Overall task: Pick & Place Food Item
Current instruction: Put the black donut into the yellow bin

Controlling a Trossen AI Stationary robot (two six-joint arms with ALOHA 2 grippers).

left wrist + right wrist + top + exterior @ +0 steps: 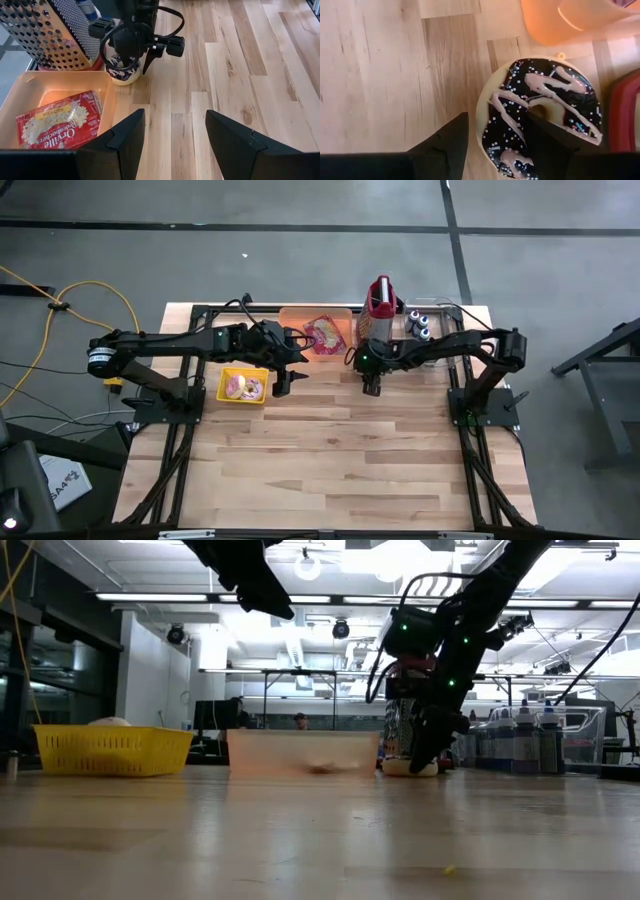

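Observation:
A chocolate-iced donut (545,115) with pink drizzle and sprinkles lies flat on the wood table, beside the corner of the orange tray (570,20). It also shows as the donut (123,72) in the left wrist view. My right gripper (497,145) is open and points down over it: one finger stands outside the donut's rim, the other over its iced top near the hole. In the low view the right gripper (428,745) reaches down to the donut (410,768). My left gripper (175,142) is open and hovers above the table near the yellow basket (243,386). My right gripper comes at the donut from above, one finger (445,145) beside the pale rim (482,112) and the other finger (555,145) over the icing. Whether either finger touches the donut, I cannot tell.
The orange tray (315,330) holds a popcorn bag (57,122). A perforated metal stand on a red base (55,35) rises right behind the donut. Small bottles (418,325) stand at the far right. The yellow basket holds two donuts. Bare wood lies toward the near edge.

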